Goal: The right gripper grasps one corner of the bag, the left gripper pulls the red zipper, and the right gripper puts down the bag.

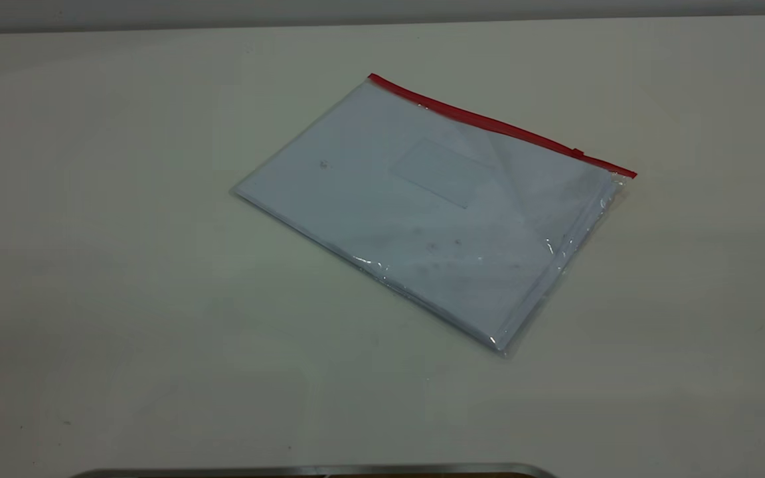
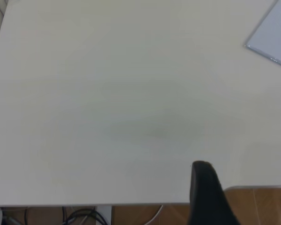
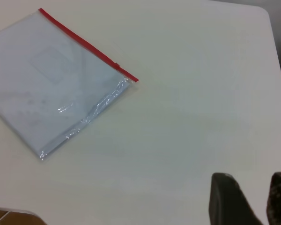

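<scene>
The clear bag [image 1: 422, 206] lies flat on the white table, with white paper inside. Its red zipper [image 1: 489, 123] runs along the far long edge, and the small slider tab [image 1: 577, 153] sits near the right end. The corner of the bag [image 1: 628, 174] at that end rests on the table. Neither gripper shows in the exterior view. In the right wrist view my right gripper [image 3: 251, 180] is open and empty, well away from the bag [image 3: 56, 79] and its zipper [image 3: 84, 42]. My left gripper [image 2: 203, 171] hangs over the table's edge, far from the bag [image 2: 274, 37].
The white table [image 1: 123, 265] spreads wide around the bag. A metal rim [image 1: 316, 470] shows at the near edge. In the left wrist view, wooden floor [image 2: 262, 206] and cables [image 2: 84, 216] lie beyond the table's edge.
</scene>
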`<action>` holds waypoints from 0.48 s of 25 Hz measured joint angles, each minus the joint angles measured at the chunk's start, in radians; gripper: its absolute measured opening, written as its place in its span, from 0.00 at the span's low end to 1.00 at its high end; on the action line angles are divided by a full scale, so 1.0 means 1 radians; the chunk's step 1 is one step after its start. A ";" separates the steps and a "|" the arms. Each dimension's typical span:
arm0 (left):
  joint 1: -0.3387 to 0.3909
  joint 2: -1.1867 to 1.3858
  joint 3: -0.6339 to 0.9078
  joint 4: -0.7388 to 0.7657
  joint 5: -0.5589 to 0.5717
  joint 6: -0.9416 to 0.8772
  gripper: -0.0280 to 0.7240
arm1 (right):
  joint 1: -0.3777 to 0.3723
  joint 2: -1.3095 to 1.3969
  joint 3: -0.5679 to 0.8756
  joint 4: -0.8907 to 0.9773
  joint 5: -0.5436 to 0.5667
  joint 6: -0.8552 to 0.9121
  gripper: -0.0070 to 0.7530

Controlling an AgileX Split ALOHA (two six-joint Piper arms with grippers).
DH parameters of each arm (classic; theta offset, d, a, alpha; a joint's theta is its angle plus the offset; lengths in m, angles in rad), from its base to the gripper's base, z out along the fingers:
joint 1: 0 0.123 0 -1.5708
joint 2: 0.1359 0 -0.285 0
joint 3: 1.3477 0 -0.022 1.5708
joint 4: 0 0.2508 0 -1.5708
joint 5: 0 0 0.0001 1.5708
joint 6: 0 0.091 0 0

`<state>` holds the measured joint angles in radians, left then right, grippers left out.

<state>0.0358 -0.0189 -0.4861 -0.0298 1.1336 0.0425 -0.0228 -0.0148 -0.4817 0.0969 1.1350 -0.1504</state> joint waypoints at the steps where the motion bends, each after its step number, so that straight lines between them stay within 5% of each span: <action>1: 0.000 0.000 0.000 0.001 0.000 -0.005 0.68 | 0.000 0.000 0.000 0.000 0.000 0.004 0.33; 6: 0.000 0.068 -0.015 0.023 -0.018 -0.052 0.68 | 0.000 0.007 -0.001 -0.005 -0.008 0.051 0.48; 12: 0.000 0.333 -0.086 0.041 -0.222 -0.056 0.68 | 0.000 0.218 -0.088 -0.010 -0.051 0.077 0.76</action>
<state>0.0358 0.3141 -0.5720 0.0109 0.9118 -0.0140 -0.0228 0.2036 -0.5692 0.0868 1.0844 -0.0736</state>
